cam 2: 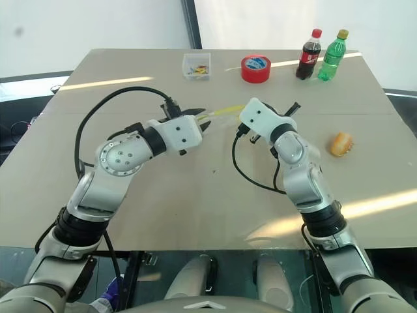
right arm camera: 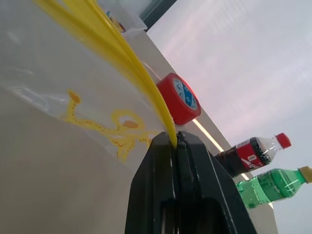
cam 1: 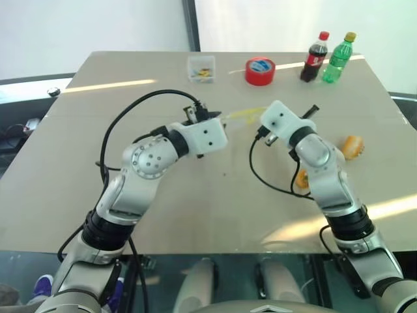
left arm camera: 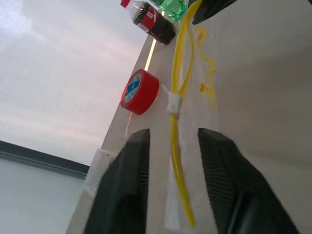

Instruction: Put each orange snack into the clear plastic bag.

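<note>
Above tan table [cam 1: 163, 215]: clear bag [left arm camera: 181, 105] seal pinched in R jaws, betw spread L jaws.

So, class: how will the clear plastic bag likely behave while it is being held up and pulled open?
The clear plastic bag looks thin and crinkled, so probably floppy and light. Its yellow seal strip seems firmer, the better edge to grip. The film may slip.

Clear plastic bag [right arm camera: 73, 92]: thin, glossy transparent film with a yellow plastic seal strip [left arm camera: 178, 146]. Bench [cam 1: 195, 195]: smooth, matt beige surface. Red tape roll [cam 1: 260, 71] and 2 bottles [cam 1: 326, 59]: glossy plastic.
</note>
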